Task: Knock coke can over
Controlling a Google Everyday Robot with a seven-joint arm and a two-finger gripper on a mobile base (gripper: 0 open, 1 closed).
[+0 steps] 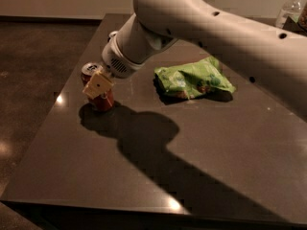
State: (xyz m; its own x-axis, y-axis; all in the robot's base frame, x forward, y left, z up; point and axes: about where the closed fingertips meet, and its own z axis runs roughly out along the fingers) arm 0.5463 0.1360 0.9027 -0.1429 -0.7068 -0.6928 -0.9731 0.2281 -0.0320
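Observation:
The coke can (pixel 96 91) is red with a silver top and stands near the left edge of the dark table (pixel 158 157). It leans slightly. My gripper (pixel 98 85) is right in front of the can's upper half, its cream-coloured fingers (pixel 100 83) touching or overlapping it. The white arm reaches in from the upper right and hides much of the table's back.
A crumpled green chip bag (pixel 194 78) lies in the middle of the table, right of the can. Another can's top (pixel 112 33) peeks out behind the arm at the back left. A clear bottle (pixel 290 11) stands at the far right corner.

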